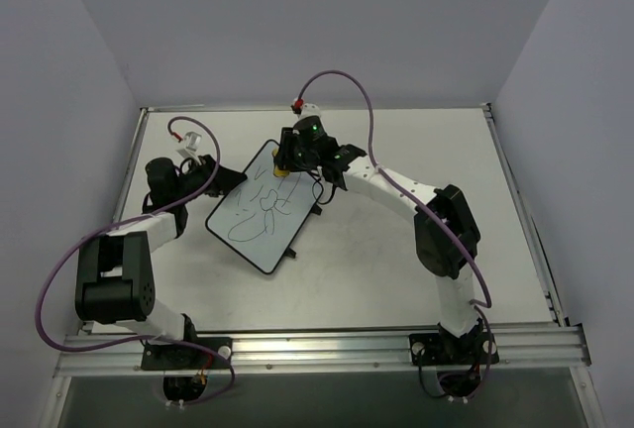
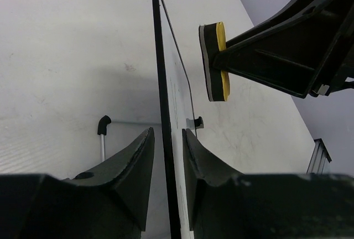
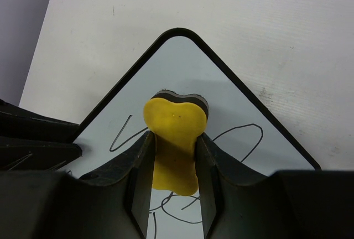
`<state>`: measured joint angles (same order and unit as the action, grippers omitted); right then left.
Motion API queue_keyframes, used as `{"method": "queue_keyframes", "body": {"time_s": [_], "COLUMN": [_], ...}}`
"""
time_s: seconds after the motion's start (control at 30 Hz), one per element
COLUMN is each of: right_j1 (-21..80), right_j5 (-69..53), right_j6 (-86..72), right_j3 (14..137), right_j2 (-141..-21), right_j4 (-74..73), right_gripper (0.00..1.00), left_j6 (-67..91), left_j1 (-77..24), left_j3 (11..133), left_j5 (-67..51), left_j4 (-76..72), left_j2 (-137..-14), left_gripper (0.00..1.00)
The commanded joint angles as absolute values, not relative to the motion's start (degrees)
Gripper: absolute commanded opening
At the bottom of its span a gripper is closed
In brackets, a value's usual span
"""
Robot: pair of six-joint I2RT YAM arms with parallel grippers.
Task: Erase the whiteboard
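Observation:
The whiteboard (image 1: pixel 260 212) lies at an angle left of the table's middle, with dark scribbles across its face (image 3: pixel 232 100). My right gripper (image 1: pixel 287 160) is shut on a small yellow eraser (image 3: pixel 174 134) with a dark felt side, held over the board's far corner. In the left wrist view the eraser (image 2: pixel 217 62) faces the board with a small gap showing. My left gripper (image 2: pixel 167 134) stands astride the board's left edge (image 2: pixel 164 84), one finger on each side. A thin gap shows beside the black frame, so it is open.
Small black feet (image 1: pixel 315 212) stick out from the board's right edge. A thin metal rod with a black tip (image 2: pixel 102 134) shows behind the board. The aluminium rail (image 1: pixel 317 349) runs along the near edge, and grey walls close in on three sides.

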<state>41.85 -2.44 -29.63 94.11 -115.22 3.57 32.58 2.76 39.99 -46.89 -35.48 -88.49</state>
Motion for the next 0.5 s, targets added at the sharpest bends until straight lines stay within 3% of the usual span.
{"method": "queue_keyframes", "body": {"time_s": [0.0,0.2,0.47], "right_j1": [43.15,44.21,44.91], "right_j5": [-0.18,2.37,2.99], "right_j6": [-28.13,-26.90,-25.14], "right_j3": [96.07,95.10,94.66], "right_j2": [-116.72,-117.33,-118.91], "right_j4": [4.92,6.41,8.17], "right_gripper": [0.01,0.01,0.00], "left_j6": [31.47,31.03,30.68], "left_j1": [2.29,1.85,1.23], "left_j3": [42.10,42.27,42.28], "left_j5": [-48.43,-48.16,-48.34], "left_j4": [-39.02,-38.50,-38.50], "left_j2": [-88.86,-88.42,-88.33], "left_gripper": [0.35,0.26,0.04]}}
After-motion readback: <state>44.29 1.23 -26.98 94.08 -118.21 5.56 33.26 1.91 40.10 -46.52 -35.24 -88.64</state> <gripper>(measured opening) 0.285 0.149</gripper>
